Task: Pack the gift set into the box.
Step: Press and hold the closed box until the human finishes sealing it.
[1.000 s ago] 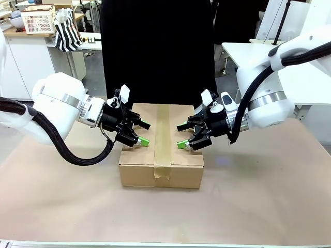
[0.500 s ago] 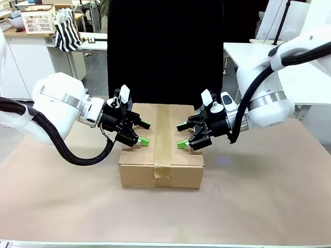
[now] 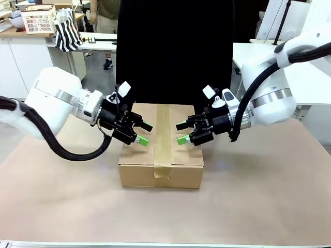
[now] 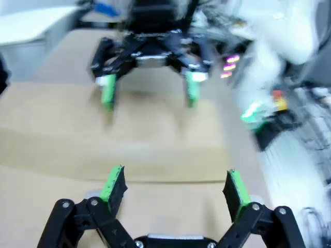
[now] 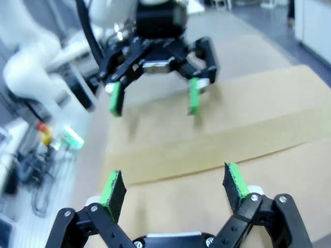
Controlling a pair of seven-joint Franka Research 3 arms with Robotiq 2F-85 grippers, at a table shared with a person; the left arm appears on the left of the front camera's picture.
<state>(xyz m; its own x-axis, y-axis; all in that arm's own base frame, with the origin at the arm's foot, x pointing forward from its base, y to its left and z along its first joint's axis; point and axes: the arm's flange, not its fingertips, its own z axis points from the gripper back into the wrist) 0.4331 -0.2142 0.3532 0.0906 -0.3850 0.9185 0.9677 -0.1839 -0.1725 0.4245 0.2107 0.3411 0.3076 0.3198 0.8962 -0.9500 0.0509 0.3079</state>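
box: the box (image 3: pixel 161 150) sits mid-table, flaps down under a tape (image 3: pixel 162 135) strip, so it looks packed; contents hidden.
left gripper: the left gripper (image 3: pixel 145 133) hovers above the lid's left half, fingers spread, empty.
right gripper: the right gripper (image 3: pixel 180 133) mirrors it, spread, empty.
surface: tan table (image 3: pixel 258 196).
room: person in black (image 3: pixel 173 51) behind; basket (image 3: pixel 38 21) far left.

Left gripper (image 3: pixel 144 132) lifting slightly off box (image 3: pixel 161 146) top, arm body rising and drawing back toward left. Right gripper (image 3: pixel 181 133) also rising a little above box, wrist tilting flatter. Person (image 3: pixel 173 51) in black behind box shifting toward right.
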